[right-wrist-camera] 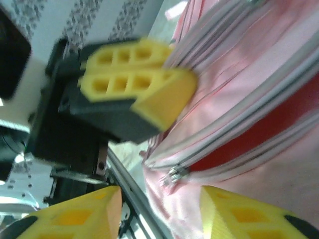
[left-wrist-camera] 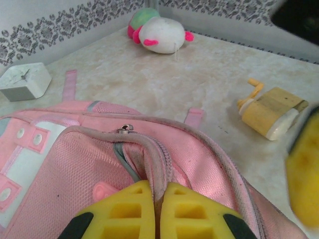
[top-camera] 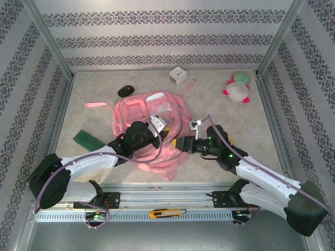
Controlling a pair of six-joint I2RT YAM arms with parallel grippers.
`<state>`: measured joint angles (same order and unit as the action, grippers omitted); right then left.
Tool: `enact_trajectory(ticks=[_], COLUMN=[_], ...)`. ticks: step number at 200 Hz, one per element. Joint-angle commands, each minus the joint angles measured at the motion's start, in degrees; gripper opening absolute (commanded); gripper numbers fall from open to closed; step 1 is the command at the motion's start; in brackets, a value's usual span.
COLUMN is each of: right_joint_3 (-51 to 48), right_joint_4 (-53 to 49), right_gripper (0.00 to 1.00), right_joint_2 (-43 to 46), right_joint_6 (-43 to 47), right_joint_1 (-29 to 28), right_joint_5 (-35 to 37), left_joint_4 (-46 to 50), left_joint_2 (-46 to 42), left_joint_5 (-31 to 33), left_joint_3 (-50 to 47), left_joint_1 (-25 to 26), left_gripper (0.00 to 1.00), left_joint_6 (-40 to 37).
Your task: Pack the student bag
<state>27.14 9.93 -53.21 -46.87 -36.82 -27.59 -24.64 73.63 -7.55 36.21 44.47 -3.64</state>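
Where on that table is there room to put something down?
Bare table lies between the bag, the plush and the right wall; also the far-left corner beside the mouse. Crowded around the bag, where the left gripper and right gripper meet.

The beige table carries the student bag, plush toy, white cube, green block, perhaps a mouse.

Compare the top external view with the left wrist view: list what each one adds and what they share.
Top external adds the black mouse, the flat green object, the pink strip and the orange cutter at the near edge. Left wrist adds close detail: the left gripper shut on the zipper seam of the student bag, just below the metal zipper pull. Both share the bag, the white cube and the plush toy.
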Motion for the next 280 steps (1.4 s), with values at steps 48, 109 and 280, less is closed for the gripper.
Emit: enact_trajectory(ticks=[48,109,280], right_joint_3=[3.7,5.6,4.8], right_joint_4=[1.0,6.6,7.3], right_gripper=[0.57,0.54,0.54], right_joint_2=[-5.1,-10.2,-9.8], right_joint_6=[-14.7,-18.4,-26.9], right_joint_1=[3.8,4.2,6.9], right_joint_5=[-2.6,-4.8,-7.9], left_joint_4=[-12.6,-6.7,-4.0], left_joint_2=[-5.3,-6.1,-7.4], left_joint_5=[-17.9,-25.0,-24.2], left_joint_3=[-1.3,-0.5,-1.0], left_joint_1=[-2.6,-4.1,-5.9], left_gripper=[0.0,0.0,0.0], left_joint_6=[-5.8,-12.9,-16.0])
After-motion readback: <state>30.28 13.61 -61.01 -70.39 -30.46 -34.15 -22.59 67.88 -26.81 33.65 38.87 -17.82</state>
